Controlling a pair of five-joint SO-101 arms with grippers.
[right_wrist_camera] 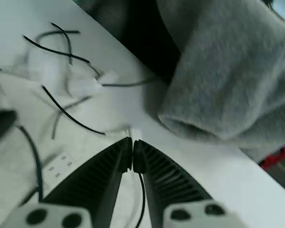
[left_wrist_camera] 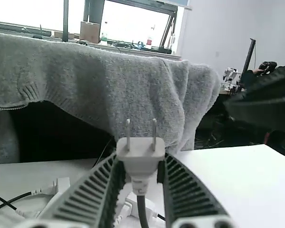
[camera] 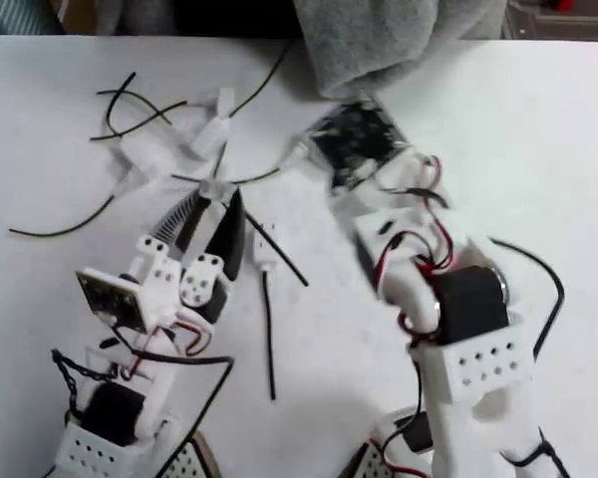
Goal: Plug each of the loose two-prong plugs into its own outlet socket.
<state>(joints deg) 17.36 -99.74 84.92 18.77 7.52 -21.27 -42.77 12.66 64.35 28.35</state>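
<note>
Left gripper (left_wrist_camera: 141, 164) (camera: 215, 207): its two ribbed black jaws pinch a white two-prong plug (left_wrist_camera: 140, 149) by the body. The metal prongs stick out past the jaw tips, toward the grey knitted cloth (left_wrist_camera: 85, 80), and the black cord runs back between the jaws.
Right gripper (right_wrist_camera: 132, 148): the jaws are pressed together at the tips. A small white part (right_wrist_camera: 134, 133) lies just beyond them; I cannot tell whether it is held.
White socket pieces (camera: 154, 154): they lie together on the white table (camera: 538, 149), near the left gripper's tip, with thin black cords (camera: 130, 110) around them.
White rectangular piece (camera: 264, 249): it lies flat between the two arms, and a black cord goes from it toward the arm bases.
</note>
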